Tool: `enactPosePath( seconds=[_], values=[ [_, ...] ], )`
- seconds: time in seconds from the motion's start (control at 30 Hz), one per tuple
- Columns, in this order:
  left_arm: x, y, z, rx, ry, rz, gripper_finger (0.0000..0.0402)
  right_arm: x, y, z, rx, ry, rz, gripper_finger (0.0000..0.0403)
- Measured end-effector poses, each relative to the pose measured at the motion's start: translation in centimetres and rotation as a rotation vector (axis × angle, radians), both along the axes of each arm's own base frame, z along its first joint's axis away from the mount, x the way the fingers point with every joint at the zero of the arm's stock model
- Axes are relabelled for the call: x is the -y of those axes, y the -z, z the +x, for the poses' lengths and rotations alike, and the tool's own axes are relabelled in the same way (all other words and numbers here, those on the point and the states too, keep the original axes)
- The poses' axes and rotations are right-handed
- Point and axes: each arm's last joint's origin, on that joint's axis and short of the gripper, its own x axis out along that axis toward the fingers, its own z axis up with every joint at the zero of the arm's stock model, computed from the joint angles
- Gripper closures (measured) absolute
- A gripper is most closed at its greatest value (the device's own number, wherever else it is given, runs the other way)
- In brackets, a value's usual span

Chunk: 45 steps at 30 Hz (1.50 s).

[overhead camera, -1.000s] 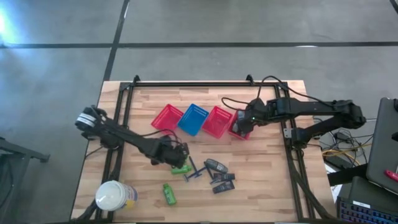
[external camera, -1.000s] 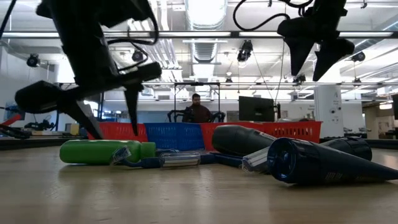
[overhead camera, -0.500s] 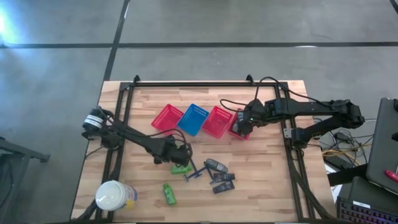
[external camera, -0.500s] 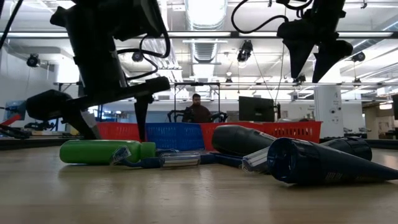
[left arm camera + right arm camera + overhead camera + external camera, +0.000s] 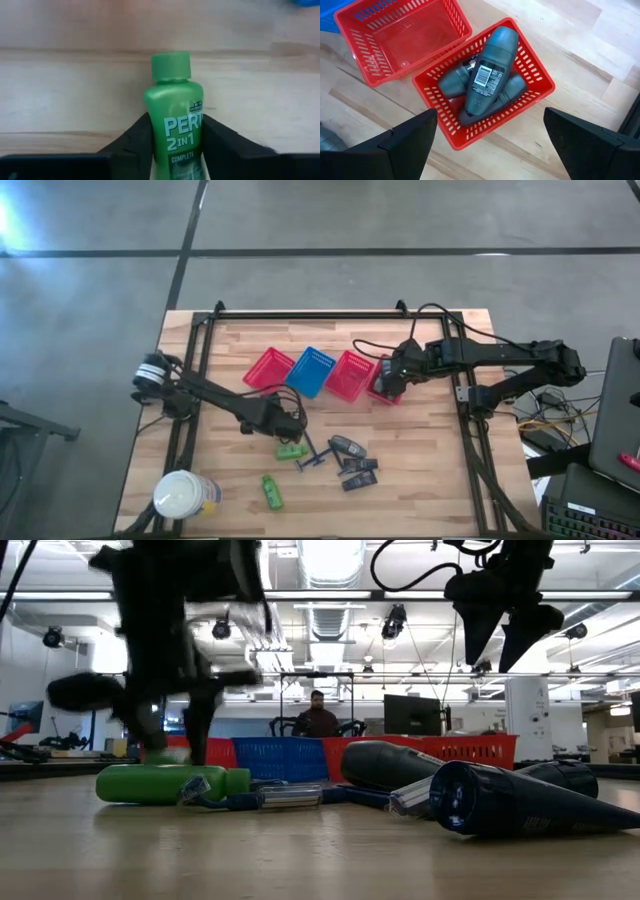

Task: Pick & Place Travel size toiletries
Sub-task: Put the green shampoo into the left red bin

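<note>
A bright-green bottle (image 5: 292, 450) is held, its cap (image 5: 171, 67) pointing away from my left gripper (image 5: 288, 428). That gripper is shut on it. A second green bottle (image 5: 272, 491) lies nearer the near edge. A blue-handled razor (image 5: 312, 461) and several dark grey containers (image 5: 352, 462) lie to the right. My right gripper (image 5: 388, 380) hangs open above the rightmost red basket (image 5: 540, 80), which holds dark grey containers (image 5: 487, 75). My left gripper pinches the green bottle's body (image 5: 172, 127) between its two fingers (image 5: 132, 142), one on each long side below the shoulder. The fingers lie across the bottle and come slanting down from above. The cap end stays free. The bottle is moving with the gripper.
A large white jar (image 5: 185, 495) stands at the near left corner. Two red baskets (image 5: 268, 368), (image 5: 350, 375) and a blue one (image 5: 311, 372) stand in a row with the filled red basket. A person (image 5: 318, 720) sits beyond the table.
In the low view my left gripper's fingers have drawn together from a wide spread and closed around the green bottle. The bottle is now moving with the gripper.
</note>
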Motion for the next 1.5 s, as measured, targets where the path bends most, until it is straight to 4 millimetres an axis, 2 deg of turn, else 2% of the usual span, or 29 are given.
enactPosePath(
  seconds=[0.17,0.23,0.3,0.37,0.5,0.6,0.67,0.83,0.97,1.07,1.37,1.43,1.5],
  values=[
    [-0.6,-6.7,-0.4,0.101,0.073,0.141,0.0274,0.0,0.0,0.0,0.001,0.001,-0.003,0.0040],
    [-2.0,-8.7,-0.7,0.069,0.124,0.201,0.0274,0.0,0.0,0.1,0.006,-0.001,-0.004,0.0039],
    [-4.2,-9.9,-1.3,-0.006,0.167,0.240,0.0275,0.0,0.0,0.1,0.012,-0.001,-0.005,0.0039],
    [-6.9,-10.2,-1.9,-0.110,0.217,0.270,0.0276,0.0,-0.1,0.2,0.019,-0.002,-0.005,0.0040],
    [-12.4,-9.3,-2.3,-0.244,0.361,0.250,0.0272,0.0,-0.1,0.4,0.042,-0.004,-0.008,0.0039],
    [-14.8,-8.7,-2.7,-0.293,0.452,0.211,0.0262,0.0,-0.1,0.4,0.045,0.005,0.000,0.0039],
    [-15.5,-8.0,-3.0,-0.339,0.525,0.203,0.0252,0.0,-0.1,0.4,0.048,0.018,0.005,0.0039],
    [-15.7,-6.4,-3.3,-0.342,0.682,0.150,0.0230,0.0,-0.1,0.4,0.050,0.028,0.009,0.0039],
    [-15.6,-5.0,-3.5,-0.337,0.656,0.152,0.0218,0.0,-0.1,0.4,0.050,0.028,0.009,0.0039],
    [-15.5,-4.6,-3.9,-0.358,0.624,0.128,0.0202,0.0,-0.1,0.4,0.050,0.029,0.006,0.0040],
    [-15.1,-7.7,-4.2,-0.260,0.632,0.212,0.0159,0.1,-0.1,0.4,0.047,0.026,-0.007,0.0039],
    [-13.9,-8.9,-3.9,-0.165,0.676,0.235,0.0158,0.1,-0.1,0.3,0.045,0.025,-0.006,0.0039],
    [-11.8,-10.0,-3.2,-0.034,0.759,0.254,0.0159,0.0,-0.1,0.3,0.042,0.017,0.000,0.0040]
  ],
)
